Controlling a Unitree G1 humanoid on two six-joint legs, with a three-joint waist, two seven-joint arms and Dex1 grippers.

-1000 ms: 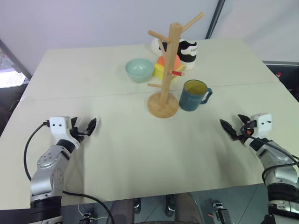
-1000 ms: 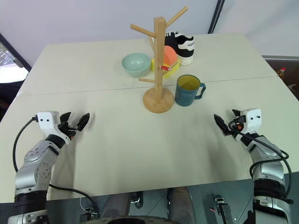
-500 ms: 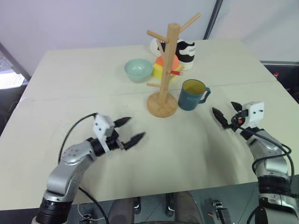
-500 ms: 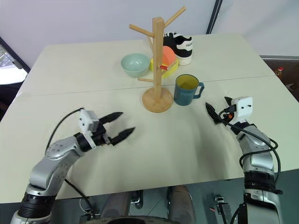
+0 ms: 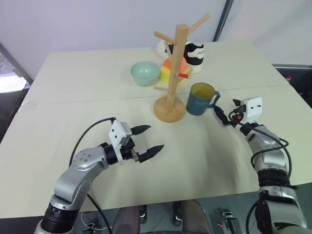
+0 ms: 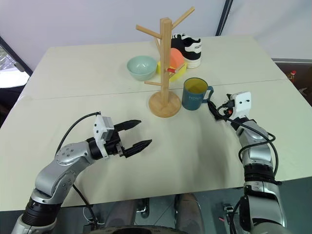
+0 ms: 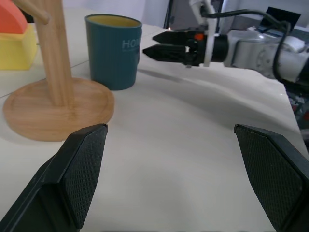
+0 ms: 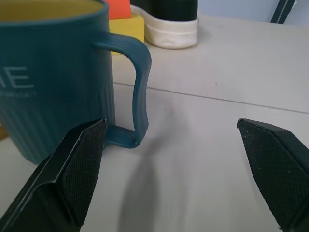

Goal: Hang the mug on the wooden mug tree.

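The worktop (image 5: 97,83) is pale cream, with a thin seam running across it, and it fills most of the frame. Behind it, at the top, is a plain grey-white wall. The mug (image 5: 200,99) stands upright right of centre, just beside the round base of the mug tree (image 5: 172,73). A green bowl (image 5: 145,72) stands further back. The right tool (image 5: 223,116) is released, near the mug handle. The left tool (image 5: 148,140), lower centre, is also released and holds nothing.

Silver arms (image 5: 80,168), black cables (image 5: 83,139)
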